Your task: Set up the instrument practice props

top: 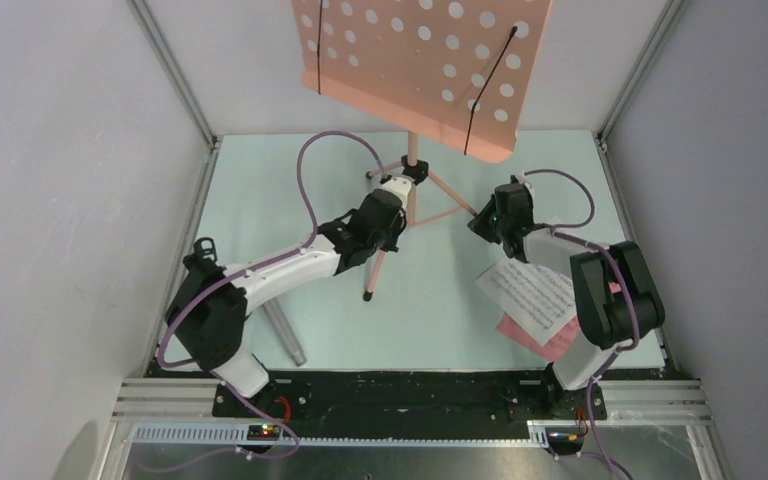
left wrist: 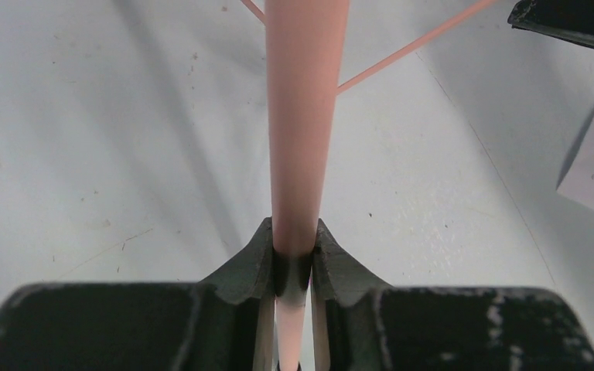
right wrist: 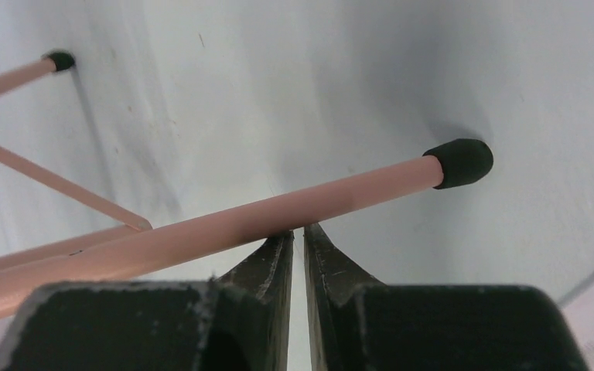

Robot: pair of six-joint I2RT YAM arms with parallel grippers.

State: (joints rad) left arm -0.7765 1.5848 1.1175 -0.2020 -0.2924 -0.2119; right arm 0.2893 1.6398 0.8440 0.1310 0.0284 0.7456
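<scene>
At the far middle of the table (top: 440, 320) the pink stand (top: 412, 150) is upright on its tripod, its perforated desk (top: 410, 60) high over the legs. The left gripper (left wrist: 292, 259) is clamped on the front leg (left wrist: 302, 116), the tube pinched between both fingertips. The right gripper (right wrist: 298, 236) sits at the right leg (right wrist: 278, 218), near its black cap (right wrist: 460, 162). Its jaws are almost together, with only a sliver between them and nothing in it, and the tube crosses just past the tips; whether they touch it I cannot tell. White pages (top: 532, 292) lie over a pink page (top: 550, 342) on the table beside the right arm, apart from the stand. A grey rod (top: 285, 338) lies near the left arm's base, partly under it
</scene>
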